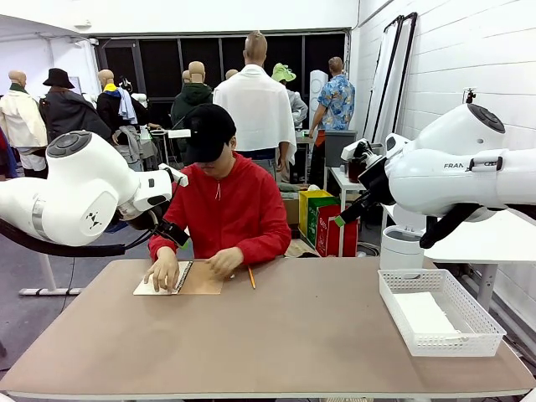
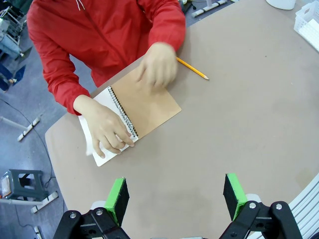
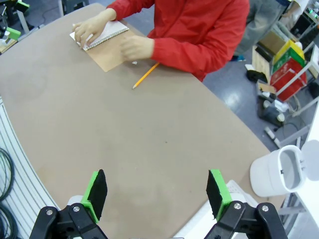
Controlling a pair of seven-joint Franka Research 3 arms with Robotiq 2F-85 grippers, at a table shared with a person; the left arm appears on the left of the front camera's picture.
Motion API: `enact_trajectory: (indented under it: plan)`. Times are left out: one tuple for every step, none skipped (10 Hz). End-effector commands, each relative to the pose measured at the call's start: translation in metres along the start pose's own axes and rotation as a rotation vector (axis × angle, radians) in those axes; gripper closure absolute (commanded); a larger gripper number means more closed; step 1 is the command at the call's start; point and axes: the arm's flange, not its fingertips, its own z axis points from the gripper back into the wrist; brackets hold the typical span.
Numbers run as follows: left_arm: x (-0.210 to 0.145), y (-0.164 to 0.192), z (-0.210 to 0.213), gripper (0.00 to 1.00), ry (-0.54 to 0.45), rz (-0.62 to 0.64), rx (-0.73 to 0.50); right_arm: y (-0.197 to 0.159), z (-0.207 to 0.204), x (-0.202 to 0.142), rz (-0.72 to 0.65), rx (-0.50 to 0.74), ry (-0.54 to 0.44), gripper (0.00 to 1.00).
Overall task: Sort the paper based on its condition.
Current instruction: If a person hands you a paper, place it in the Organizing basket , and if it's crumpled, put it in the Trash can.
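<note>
The left arm (image 1: 75, 197) hangs raised over the table's left side, and its left gripper (image 2: 176, 195) points down with jaws spread wide, gripping nothing. Below it (at the far edge from the robot), a person's hand (image 2: 107, 129) presses white paper (image 2: 85, 132) flat beside the spiral of a brown-covered notebook (image 2: 149, 107). The other hand (image 2: 157, 64) rests on the cover, with a yellow pencil (image 2: 192, 68) just beside it. The brown table (image 1: 293, 335) lies open through the middle. At the right, a white mesh basket (image 1: 469, 311) sits near the edge below the raised right arm (image 1: 456, 172). The right gripper (image 3: 157, 193) likewise has its jaws wide apart and holds nothing.
</note>
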Motion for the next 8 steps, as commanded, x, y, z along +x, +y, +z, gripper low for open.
enact_trajectory:
  plan:
    - [0.0,-0.0003,0.0002,0.0,0.002,-0.001,0.002,-0.0005,-0.0007,-0.0004,-0.002,-0.006,0.005,0.0]
    - [0.0,-0.0003,0.0002,0.0,0.002,-0.001,0.002,-0.0005,-0.0007,-0.0004,-0.002,-0.006,0.005,0.0]
    - [0.0,-0.0003,0.0002,0.0,0.002,-0.001,0.002,-0.0005,-0.0007,-0.0004,-0.002,-0.006,0.005,0.0]
    - [0.0,-0.0003,0.0002,0.0,0.002,-0.001,0.002,-0.0005,-0.0007,-0.0004,-0.002,-0.006,0.005,0.0]
    - [0.0,-0.0003,0.0002,0.0,0.002,-0.001,0.002,-0.0005,-0.0007,-0.0004,-0.002,-0.006,0.005,0.0]
    - [0.0,-0.0003,0.0002,0.0,0.002,-0.001,0.002,-0.0005,-0.0007,-0.0004,-0.002,-0.006,0.005,0.0]
    - [0.0,-0.0003,0.0002,0.0,0.002,-0.001,0.002,-0.0005,-0.0007,-0.0004,-0.002,-0.006,0.005,0.0]
    - [0.0,-0.0003,0.0002,0.0,0.002,-0.001,0.002,-0.0005,-0.0007,-0.0004,-0.002,-0.006,0.005,0.0]
